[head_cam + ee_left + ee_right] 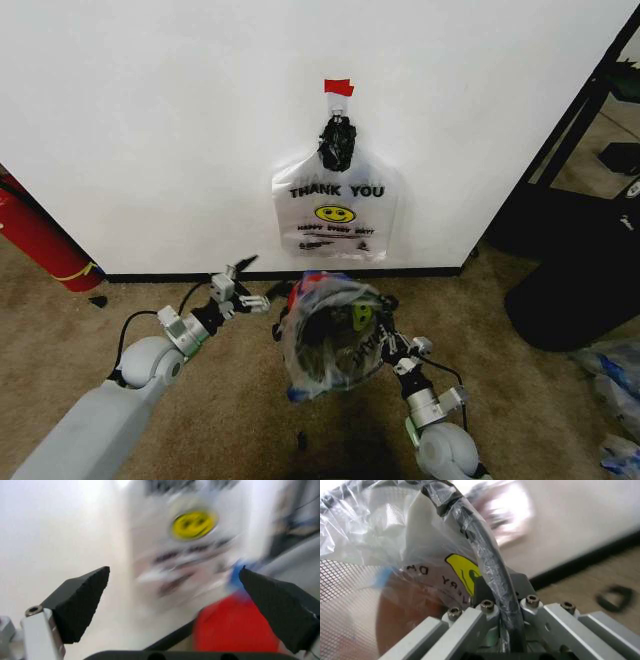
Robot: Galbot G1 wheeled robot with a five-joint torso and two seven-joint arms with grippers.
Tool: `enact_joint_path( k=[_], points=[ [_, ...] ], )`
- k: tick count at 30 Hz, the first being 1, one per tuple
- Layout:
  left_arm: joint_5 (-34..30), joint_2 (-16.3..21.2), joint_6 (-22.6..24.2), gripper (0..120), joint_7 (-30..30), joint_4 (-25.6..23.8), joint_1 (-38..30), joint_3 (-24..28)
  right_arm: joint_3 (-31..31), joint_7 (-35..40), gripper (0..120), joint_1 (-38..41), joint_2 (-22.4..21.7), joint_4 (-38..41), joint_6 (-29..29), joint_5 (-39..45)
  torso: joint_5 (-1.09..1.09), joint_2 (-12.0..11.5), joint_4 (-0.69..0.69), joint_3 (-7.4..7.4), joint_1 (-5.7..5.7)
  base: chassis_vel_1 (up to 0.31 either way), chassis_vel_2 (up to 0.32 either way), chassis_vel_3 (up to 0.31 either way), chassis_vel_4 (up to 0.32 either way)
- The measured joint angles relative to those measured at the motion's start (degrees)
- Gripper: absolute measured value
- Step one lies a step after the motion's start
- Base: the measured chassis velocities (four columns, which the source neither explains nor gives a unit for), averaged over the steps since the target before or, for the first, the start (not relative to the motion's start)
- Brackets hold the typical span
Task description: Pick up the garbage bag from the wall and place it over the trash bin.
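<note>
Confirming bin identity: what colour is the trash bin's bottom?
Red, seen through the garbage bag on the trash bin; right wrist view.

See-through whitish garbage bag (330,335) with black lettering and a yellow smiley is showing by the right gripper (385,345); wall (150,120) is gleaming white.

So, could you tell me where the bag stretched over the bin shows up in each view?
Head view: bag over the bin, on the carpet in front of the baseboard.
Left wrist view: a blurred blue patch, part of the bagged bin, near the baseboard.
Right wrist view: bag close up, draped over the bin's rim, with the baseboard behind.
Shared landmark: the black baseboard.
</note>
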Motion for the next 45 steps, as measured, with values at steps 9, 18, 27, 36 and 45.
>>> enact_joint_path(
  k=[9,18,27,36,45],
  points=[
    [11.95,-0.45,10.39,100,-17.83,-17.80,19.16,1.80,-0.43,21.20,0,-0.76,2.55,7.81,-4.55,8.34,0.01,0.00,0.00,-0.01,-0.01,0.000,0.000,0.000,0.000],
    [15.14,-3.79,15.06,100,-19.97,-17.27,19.25,3.72,-0.87,27.98,0,-3.12,2.38,16.01,-7.11,8.83,-0.01,0.00,-0.01,0.00,0.00,0.000,0.000,0.000,0.000],
    [23.59,-4.64,12.51,100,-21.08,-10.89,17.82,2.58,-0.92,36.85,0,-6.61,-0.06,23.60,-11.76,9.59,-0.01,0.00,0.01,0.00,0.00,0.000,0.000,0.000,0.000],
    [21.71,-7.15,5.70,100,-11.91,-6.10,16.13,1.73,-2.76,45.11,0,-6.84,-0.60,30.55,-21.50,14.33,-0.01,0.00,0.01,0.00,0.00,0.000,0.000,0.000,0.000],
    [23.06,-7.48,-1.32,100,-2.87,-4.81,16.87,-0.06,-2.44,45.23,0,-5.35,0.99,29.02,-22.35,15.25,-0.01,0.00,0.01,0.00,0.00,0.000,0.000,0.000,0.000]
  ],
)
